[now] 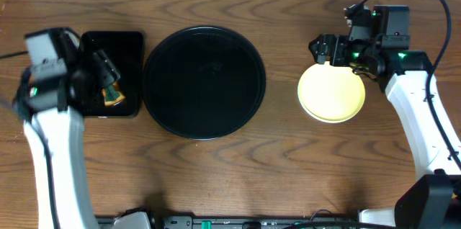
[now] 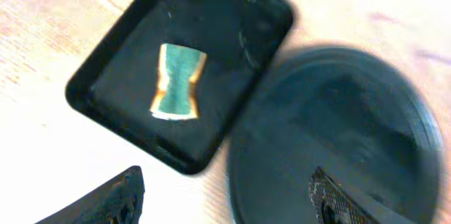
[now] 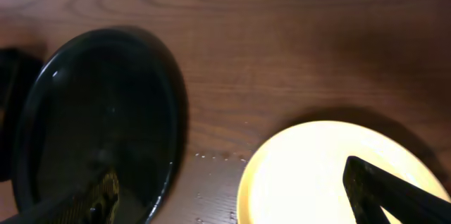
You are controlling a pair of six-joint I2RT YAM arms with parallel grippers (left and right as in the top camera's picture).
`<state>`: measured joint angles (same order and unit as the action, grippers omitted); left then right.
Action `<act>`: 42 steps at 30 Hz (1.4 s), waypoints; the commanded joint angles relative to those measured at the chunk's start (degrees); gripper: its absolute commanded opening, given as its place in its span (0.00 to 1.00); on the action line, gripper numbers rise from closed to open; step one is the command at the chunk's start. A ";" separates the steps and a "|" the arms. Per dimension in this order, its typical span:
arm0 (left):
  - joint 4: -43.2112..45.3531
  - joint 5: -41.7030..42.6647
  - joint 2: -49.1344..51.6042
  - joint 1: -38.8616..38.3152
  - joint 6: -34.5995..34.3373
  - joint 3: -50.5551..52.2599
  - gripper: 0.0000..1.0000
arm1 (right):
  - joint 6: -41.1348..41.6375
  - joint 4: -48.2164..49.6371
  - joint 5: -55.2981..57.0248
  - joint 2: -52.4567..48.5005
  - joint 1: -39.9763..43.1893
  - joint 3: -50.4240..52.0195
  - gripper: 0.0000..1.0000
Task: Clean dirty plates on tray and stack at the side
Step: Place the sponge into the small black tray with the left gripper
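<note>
- From above, the round tray (image 1: pixel 204 83) sits mid-table. Its left rim lies just beside the rectangular tray (image 1: pixel 130 47). Its right rim is well apart from the yellow plate (image 1: pixel 331 96), and a band of bare table (image 1: pixel 281 150) runs between them.
- In the same view, the left claw (image 1: pixel 108 70) hangs over the rectangular tray, near the sponge (image 1: pixel 113 99). The right claw (image 1: pixel 320 50) sits at the plate's far-left edge. We see open wood on the near side between the arms.
- In the left wrist view, which is blurred, the green, orange-edged sponge lies in the middle of the rectangular tray, apart from its walls. The round tray's rim crowds that tray's corner. The left claw's fingers (image 2: pixel 106 199) are spread wide with nothing between them.
- In the right wrist view, the right claw's fingers (image 3: pixel 394 192) also stand wide apart, gripping nothing. One is over the round tray's rim and the other is over the yellow plate.
- Small droplets (image 3: pixel 211 158) dot the wood between tray and plate. We cannot tell whether other plates lie under the yellow one.
</note>
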<state>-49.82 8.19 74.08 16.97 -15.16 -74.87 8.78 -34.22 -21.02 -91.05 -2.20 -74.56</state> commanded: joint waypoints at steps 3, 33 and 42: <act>-4.09 6.75 -8.37 -0.02 1.38 -0.37 0.76 | 0.83 0.20 -0.22 -0.04 -1.22 -0.39 0.99; -16.98 22.60 -22.45 0.00 15.87 -0.37 0.76 | 0.83 0.15 -0.22 -0.04 -1.22 -0.39 0.99; -6.12 13.35 -28.68 -1.40 18.18 7.23 0.76 | 0.83 0.15 -0.22 -0.04 -1.22 -0.39 0.99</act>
<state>-57.89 27.16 48.75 16.51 1.17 -71.11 8.97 -34.22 -21.02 -91.05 -3.29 -74.56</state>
